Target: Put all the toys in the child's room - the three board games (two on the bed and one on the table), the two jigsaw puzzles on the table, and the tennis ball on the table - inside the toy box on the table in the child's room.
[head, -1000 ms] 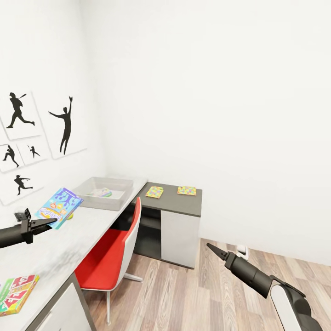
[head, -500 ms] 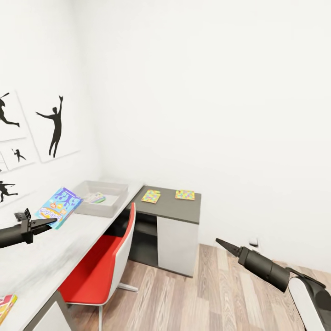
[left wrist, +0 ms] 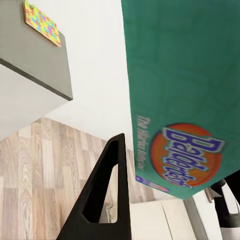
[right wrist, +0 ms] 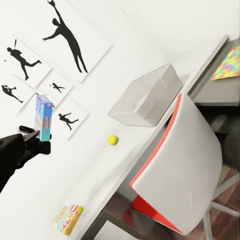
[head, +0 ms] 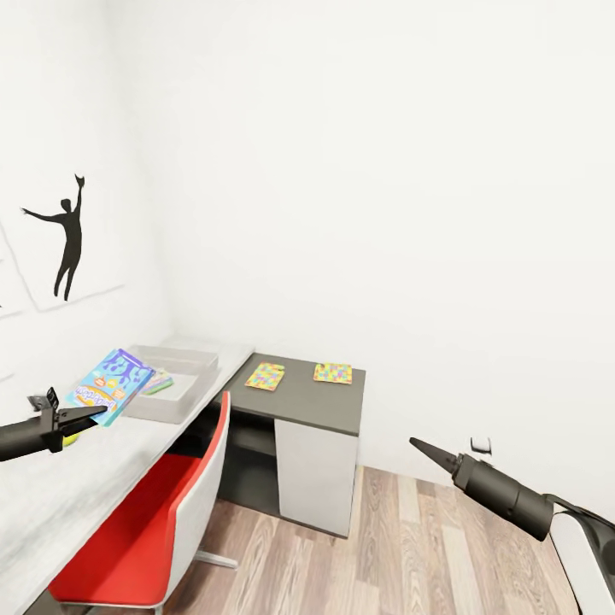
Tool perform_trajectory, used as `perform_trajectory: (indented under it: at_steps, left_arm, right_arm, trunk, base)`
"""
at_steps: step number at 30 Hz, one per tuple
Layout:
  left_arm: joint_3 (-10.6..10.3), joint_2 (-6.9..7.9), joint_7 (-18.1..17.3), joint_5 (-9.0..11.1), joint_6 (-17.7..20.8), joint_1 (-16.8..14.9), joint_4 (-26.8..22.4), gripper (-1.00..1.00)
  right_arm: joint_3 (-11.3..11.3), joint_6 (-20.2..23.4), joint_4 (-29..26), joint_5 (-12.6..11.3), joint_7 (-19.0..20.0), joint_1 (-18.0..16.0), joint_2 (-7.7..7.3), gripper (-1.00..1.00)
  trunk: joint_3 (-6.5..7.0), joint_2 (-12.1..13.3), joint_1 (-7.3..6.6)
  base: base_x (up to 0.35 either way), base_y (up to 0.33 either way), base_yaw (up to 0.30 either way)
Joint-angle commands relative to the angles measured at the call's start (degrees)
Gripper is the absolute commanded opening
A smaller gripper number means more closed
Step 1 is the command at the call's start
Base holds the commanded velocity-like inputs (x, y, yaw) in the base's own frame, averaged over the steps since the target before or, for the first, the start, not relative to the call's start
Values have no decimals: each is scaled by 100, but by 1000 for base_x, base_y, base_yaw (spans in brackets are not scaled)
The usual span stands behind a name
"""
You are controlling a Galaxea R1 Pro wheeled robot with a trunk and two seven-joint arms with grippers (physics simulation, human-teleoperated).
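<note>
Left tool (head: 96, 413) is clamped on the blue board game (head: 111, 385), gripping one edge so the box stands tilted up off the tabletop (head: 51, 495), clear of everything below. In the left wrist view the box's green underside (left wrist: 175, 95) fills the space past one finger (left wrist: 102, 200), so the grip is at the edge, not the middle. That leaves most of the box hanging free, presumably so it can drop flat into the toy box (head: 175, 393)

Toy box sits at the far end of the tabletop, near the held game, open top up; one colourful flat item (head: 156, 381) already lies inside. Game is near the box, not yet over it by my read

Tennis ball (right wrist: 112, 139) sits loose on the tabletop between the left tool and the toy box. SKIP-BO game (right wrist: 68, 219) lies flat at the near end, well apart from the box

Two jigsaw puzzles (head: 265, 376) (head: 332, 372) lie flat on the lower dark cabinet (head: 342, 406) beside the tabletop, apart from each other

Right tool (head: 420, 446) hangs over the floor (head: 410, 547), carrying nothing, fingers look pressed to a point. Parked out of the way, likely

Red chair (head: 149, 521) is tucked under the tabletop, could limit base approach
</note>
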Motion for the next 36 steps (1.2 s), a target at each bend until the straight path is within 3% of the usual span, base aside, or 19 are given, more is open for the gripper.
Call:
perform_trajectory:
  at_steps: [1,36]
  left_arm:
    - [-11,4,-27,14,55,-5,0,-100]
    - [-3,17,-27,23,-45,-5,1,-100]
  right_arm:
    - [-5,21,2,-5,15,-2,0,100]
    - [5,-9,9,57,-10,-2,10,100]
  trunk:
    - [-2,-4,5]
    - [-2,-4,5]
  base:
    - [280,-214,0]
    - [316,-32,28]
